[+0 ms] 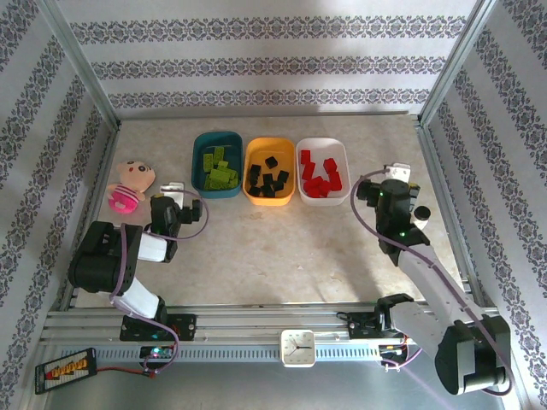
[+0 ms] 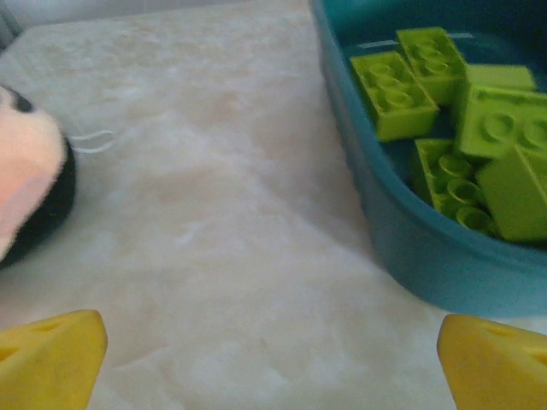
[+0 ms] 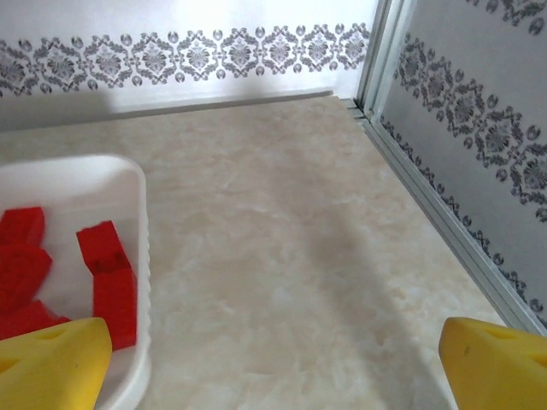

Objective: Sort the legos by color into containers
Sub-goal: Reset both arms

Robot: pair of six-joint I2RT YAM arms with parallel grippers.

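seems sorted and done: lime green legos (image 2: 402,81) in the dark teal tub (image 2: 427,256) just ahead-right of the wide-open, empty left gripper (image 2: 273,367), red legos (image 3: 107,256) in the white tub (image 3: 128,179) ahead-left of the wide-open, empty right gripper (image 3: 273,367), black legos (image 1: 269,178) in the orange tub (image 1: 269,147) between those tubs.

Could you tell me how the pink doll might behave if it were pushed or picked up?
The doll looks soft and fuzzy, so it would probably squash and flop, not stay stiff. Stuffed fabric is likely light for its size. Lying flat on the table, it should drag rather than roll.
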